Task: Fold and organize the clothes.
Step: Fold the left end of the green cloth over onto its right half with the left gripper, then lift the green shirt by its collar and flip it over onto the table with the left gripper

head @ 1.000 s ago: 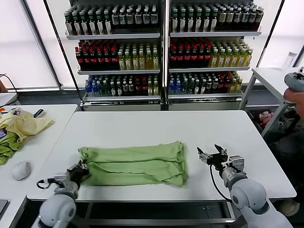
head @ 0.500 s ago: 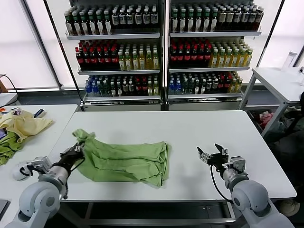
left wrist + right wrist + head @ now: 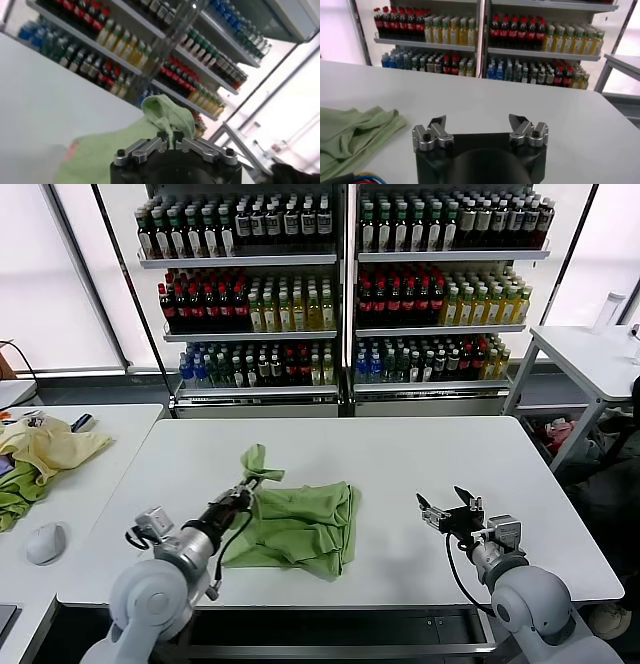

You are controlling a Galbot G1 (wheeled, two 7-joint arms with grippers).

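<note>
Jaws on the left gripper (image 3: pixel 243 492) were clamped tight on a bunched end of the green shirt (image 3: pixel 300 526), lifted above the counter (image 3: pixel 420 454) and carried over the rest, which lay rumpled mid-counter. Right gripper (image 3: pixel 447 512) sat nearby, jaws wide open, holding nothing. Risk looked like the fold landing crooked, since only one point was pinched.
</note>
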